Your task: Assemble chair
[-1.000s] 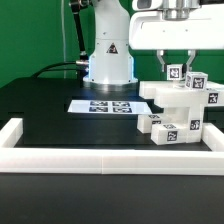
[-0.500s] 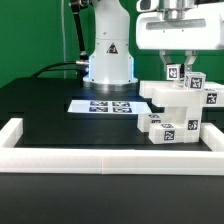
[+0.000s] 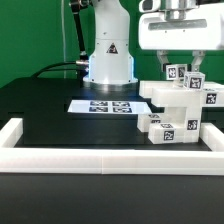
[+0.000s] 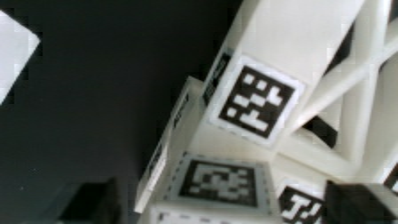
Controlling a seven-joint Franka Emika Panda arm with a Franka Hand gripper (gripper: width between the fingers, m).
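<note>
The partly built chair (image 3: 180,105) stands at the exterior view's right, a stack of white blocks with black-and-white tags. A small tagged piece (image 3: 175,72) sticks up from its top. My gripper (image 3: 181,62) hangs straight above that piece, fingers pointing down. In the wrist view the chair's tagged white parts (image 4: 258,95) fill most of the picture's right half. The gripper (image 4: 231,205) is open. Its dark fingers (image 4: 98,200) stand wide apart on either side of a tagged block, and a dark gap shows beside the one finger.
The marker board (image 3: 103,104) lies flat on the black table, to the exterior view's left of the chair. A low white border rail (image 3: 100,152) runs along the front and both sides. The arm's base (image 3: 108,55) stands behind the board.
The jaws have opened and let go of the chair's top piece. The hand has stayed in about the same place. The chair has shifted slightly to the left.
</note>
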